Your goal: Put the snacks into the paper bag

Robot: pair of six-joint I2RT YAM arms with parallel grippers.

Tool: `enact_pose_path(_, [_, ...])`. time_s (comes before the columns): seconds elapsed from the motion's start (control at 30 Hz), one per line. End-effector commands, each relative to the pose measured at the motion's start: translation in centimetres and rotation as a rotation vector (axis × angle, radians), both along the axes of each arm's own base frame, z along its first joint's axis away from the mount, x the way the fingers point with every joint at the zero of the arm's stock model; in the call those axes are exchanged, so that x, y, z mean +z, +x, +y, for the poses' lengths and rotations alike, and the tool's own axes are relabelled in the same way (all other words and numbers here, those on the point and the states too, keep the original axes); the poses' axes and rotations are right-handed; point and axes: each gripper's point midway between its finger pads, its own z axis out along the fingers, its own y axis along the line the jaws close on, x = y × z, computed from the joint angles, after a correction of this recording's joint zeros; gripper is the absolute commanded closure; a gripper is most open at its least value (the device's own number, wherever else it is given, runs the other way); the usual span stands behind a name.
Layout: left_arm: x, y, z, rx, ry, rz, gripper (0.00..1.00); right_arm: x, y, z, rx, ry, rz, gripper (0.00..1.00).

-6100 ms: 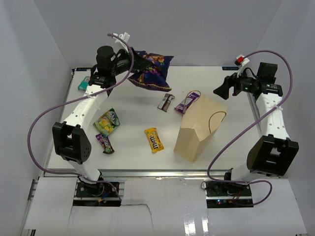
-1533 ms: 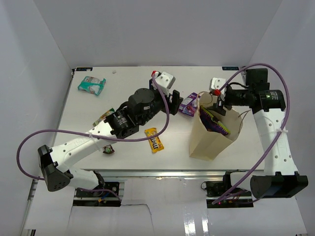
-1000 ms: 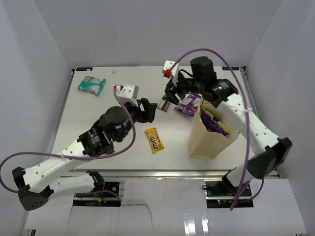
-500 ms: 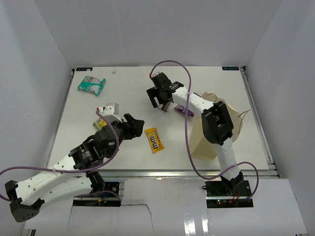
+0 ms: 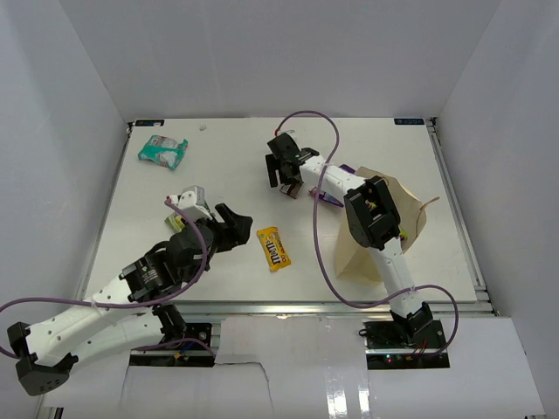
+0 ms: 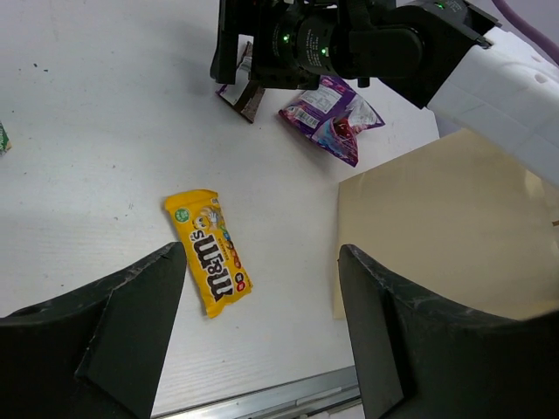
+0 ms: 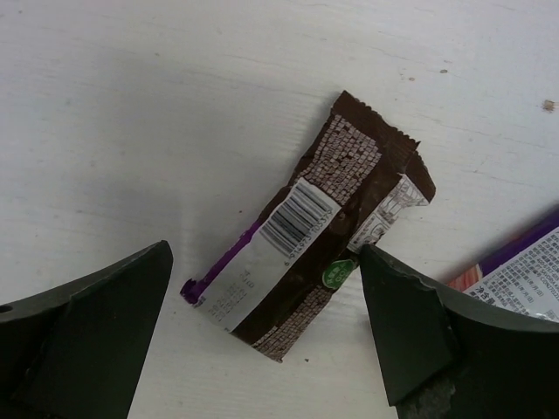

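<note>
My right gripper (image 5: 285,177) (image 7: 271,336) hangs open just above a small brown bar (image 7: 314,231) (image 5: 294,188), one finger on each side, not touching it. A small purple packet (image 6: 330,118) (image 5: 325,197) lies beside the bar, next to the tan paper bag (image 6: 445,227) (image 5: 351,259), whose mouth is hidden under the right arm. My left gripper (image 5: 231,229) (image 6: 262,349) is open and empty, high over the table near a yellow candy packet (image 6: 208,255) (image 5: 273,248). At the far left lies a teal-white bag (image 5: 162,151).
White walls close in the table on the left, back and right. The right forearm (image 5: 371,209) lies across the paper bag. A green-yellow packet edge (image 5: 173,223) peeks out beside the left arm. The metal rail (image 6: 262,401) marks the near table edge.
The right arm has swung from the paper bag to the brown bar, and its jaws now stand open over it. The left arm has pulled back toward the near left.
</note>
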Motion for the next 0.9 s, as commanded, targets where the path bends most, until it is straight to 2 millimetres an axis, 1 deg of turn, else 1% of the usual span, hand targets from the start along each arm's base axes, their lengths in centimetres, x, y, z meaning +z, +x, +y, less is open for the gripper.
enact_pose_path(0.0, [0.4, 0.4, 0.3, 0.034, 0.007, 0.001, 0.19, 0.1, 1.5, -0.2, -0.070, 0.056, -0.023, 0.08])
enact_pose_path(0.07, [0.7, 0.6, 0.2, 0.036, 0.023, -0.004, 0.18, -0.5, 1.0, 0.0, -0.059, 0.073, 0.005, 0.12])
enact_pose_path(0.13, [0.9, 0.8, 0.2, 0.042, 0.034, -0.011, 0.18, -1.5, 0.1, 0.0, -0.046, 0.081, 0.045, 0.18])
enact_pose_path(0.23, [1.0, 0.9, 0.4, 0.053, 0.035, -0.014, 0.18, -2.3, -1.3, 0.7, -0.004, 0.121, 0.109, 0.36])
enact_pose_path(0.27, [0.9, 0.9, 0.5, 0.057, 0.029, -0.012, 0.18, -2.4, -1.8, 1.2, 0.022, 0.144, 0.131, 0.49])
enact_pose_path(0.33, [0.8, 0.8, 0.6, 0.062, 0.021, -0.007, 0.18, -1.9, -1.9, 1.6, 0.061, 0.158, 0.133, 0.62])
enact_pose_path(0.37, [0.7, 0.8, 0.6, 0.064, 0.016, -0.003, 0.19, -0.9, -2.1, 2.3, 0.104, 0.191, 0.132, 0.73])
enact_pose_path(0.4, [0.7, 0.8, 0.6, 0.065, 0.011, -0.003, 0.19, -0.1, -2.0, 2.6, 0.151, 0.194, 0.119, 0.77])
enact_pose_path(0.43, [0.4, 0.7, 0.6, 0.063, 0.013, 0.002, 0.19, 1.0, -2.2, 3.5, 0.201, 0.233, 0.120, 0.83])
enact_pose_path(0.47, [0.3, 0.7, 0.6, 0.064, 0.011, 0.004, 0.19, 2.2, -2.1, 4.2, 0.250, 0.262, 0.099, 0.87])
enact_pose_path(0.5, [0.2, 0.7, 0.6, 0.064, 0.011, 0.007, 0.19, 4.3, -2.2, 4.8, 0.308, 0.303, 0.075, 0.89])
enact_pose_path(0.53, [0.1, 0.7, 0.6, 0.064, 0.008, 0.008, 0.19, 6.0, -2.9, 5.9, 0.418, 0.355, 0.070, 0.92])
enact_pose_path(0.57, [-0.1, 0.7, 0.5, 0.067, 0.012, 0.012, 0.18, 9.2, -2.9, 6.4, 0.516, 0.392, 0.008, 0.92])
enact_pose_path(0.6, [-0.2, 0.7, 0.5, 0.066, 0.017, 0.013, 0.18, 11.1, -3.7, 7.0, 0.573, 0.452, 0.004, 0.92])
enact_pose_path(0.63, [-0.2, 0.8, 0.5, 0.069, 0.017, 0.012, 0.18, 13.4, -5.8, 8.4, 0.762, 0.525, -0.004, 0.92])
enact_pose_path(0.67, [-0.4, 0.8, 0.6, 0.073, 0.023, 0.012, 0.18, 17.3, -7.0, 8.6, 0.860, 0.573, -0.058, 0.92])
enact_pose_path(0.7, [-0.6, 0.9, 0.7, 0.074, 0.030, 0.012, 0.18, 19.3, -7.9, 8.4, 0.945, 0.589, -0.096, 0.92])
enact_pose_path(0.73, [-0.7, 0.9, 0.7, 0.076, 0.032, 0.012, 0.18, 21.6, -10.0, 8.6, 1.066, 0.650, -0.113, 0.92])
enact_pose_path(0.77, [-0.7, 0.9, 0.7, 0.078, 0.031, 0.009, 0.18, 24.8, -11.6, 7.7, 1.158, 0.650, -0.199, 0.92])
enact_pose_path(0.83, [-1.1, 1.0, 0.6, 0.076, 0.032, 0.012, 0.18, 27.6, -13.3, 6.4, 1.233, 0.649, -0.276, 0.92])
enact_pose_path(0.87, [-1.2, 1.0, 0.5, 0.073, 0.033, 0.013, 0.18, 30.7, -14.6, 5.1, 1.275, 0.617, -0.380, 0.92])
